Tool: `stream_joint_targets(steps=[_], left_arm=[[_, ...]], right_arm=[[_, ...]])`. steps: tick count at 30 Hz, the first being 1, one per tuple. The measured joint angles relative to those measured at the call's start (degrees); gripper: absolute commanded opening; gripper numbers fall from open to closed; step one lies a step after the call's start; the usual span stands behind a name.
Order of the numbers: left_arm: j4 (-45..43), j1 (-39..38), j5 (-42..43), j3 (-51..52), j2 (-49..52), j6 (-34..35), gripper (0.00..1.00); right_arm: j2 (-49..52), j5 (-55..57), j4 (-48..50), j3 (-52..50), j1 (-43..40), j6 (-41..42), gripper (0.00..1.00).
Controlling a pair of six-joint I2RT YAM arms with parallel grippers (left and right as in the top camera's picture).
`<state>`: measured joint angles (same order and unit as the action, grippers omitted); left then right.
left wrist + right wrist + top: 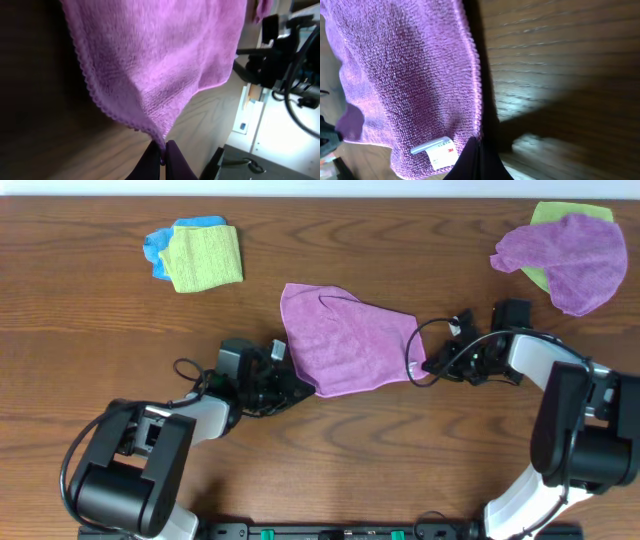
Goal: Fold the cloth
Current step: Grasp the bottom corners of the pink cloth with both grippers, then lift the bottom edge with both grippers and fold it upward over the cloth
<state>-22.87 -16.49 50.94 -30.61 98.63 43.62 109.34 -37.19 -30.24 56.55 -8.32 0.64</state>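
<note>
Right wrist: white tag [437, 152] on the cloth [410, 75] reads 3M.

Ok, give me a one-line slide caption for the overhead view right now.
Left pincer and right pincer each shut on a near corner of the pinkish-purple cloth on the wooden table.

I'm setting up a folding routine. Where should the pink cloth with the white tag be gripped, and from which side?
Pinch the cloth at its two near corners, coming in low from the robot's side: it lies nearly flat, so only the hemmed edge offers a bite. The left gripper and right gripper are shut there, the right beside the white tag.
</note>
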Motion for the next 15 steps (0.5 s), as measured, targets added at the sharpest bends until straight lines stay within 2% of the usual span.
stream_joint_targets(steps=[4,8,15], left_arm=[[-0.2,4.2,2.0,0.0,-0.1,-0.7,0.06],[1.0,6.8,2.7,0.0,-2.6,-3.3,0.06],[12.4,7.3,2.4,0.0,-9.9,-9.2,0.06]], right_arm=[[-0.3,1.3,-2.5,0.5,2.9,0.4,0.01],[-1.1,7.5,-5.6,2.6,6.6,0.6,0.02],[-6.1,15.3,-7.9,4.5,10.1,3.7,0.01]])
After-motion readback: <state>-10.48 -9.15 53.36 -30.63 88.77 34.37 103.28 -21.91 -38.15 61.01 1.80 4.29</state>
